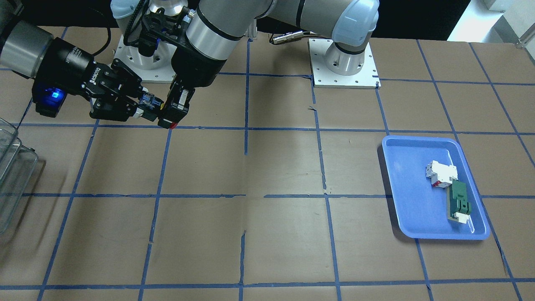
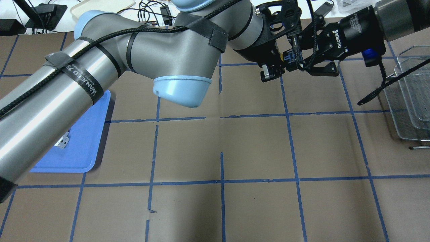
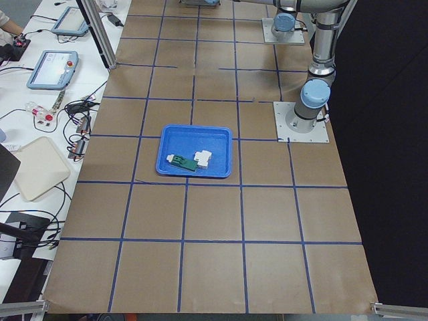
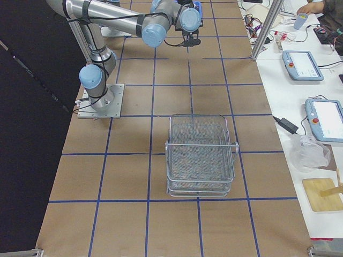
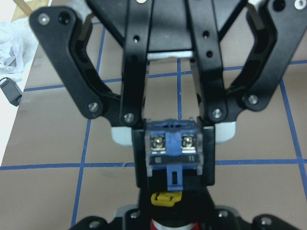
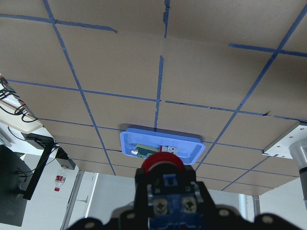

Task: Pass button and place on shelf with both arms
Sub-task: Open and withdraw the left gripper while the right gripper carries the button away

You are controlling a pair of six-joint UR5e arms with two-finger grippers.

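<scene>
The button (image 1: 154, 103), with its red cap (image 1: 170, 124) pointing down, hangs above the table between the two grippers. My left gripper (image 1: 169, 117) reaches across and is shut on its cap end. My right gripper (image 1: 144, 109) comes in slanting down from the side. In the left wrist view its fingers (image 5: 140, 153) press both sides of the clear-bluish contact block (image 5: 172, 153), and the yellow bit (image 5: 165, 197) shows below it. The wire shelf (image 4: 201, 155) stands on the table apart from both grippers, on my right side (image 2: 413, 101).
A blue tray (image 1: 401, 188) on my left side holds a white breaker block (image 1: 441, 172) and a green flat part (image 1: 459, 200). The arm base plates (image 1: 345, 62) sit at the table's robot edge. My left arm (image 2: 100, 74) spans the table's middle.
</scene>
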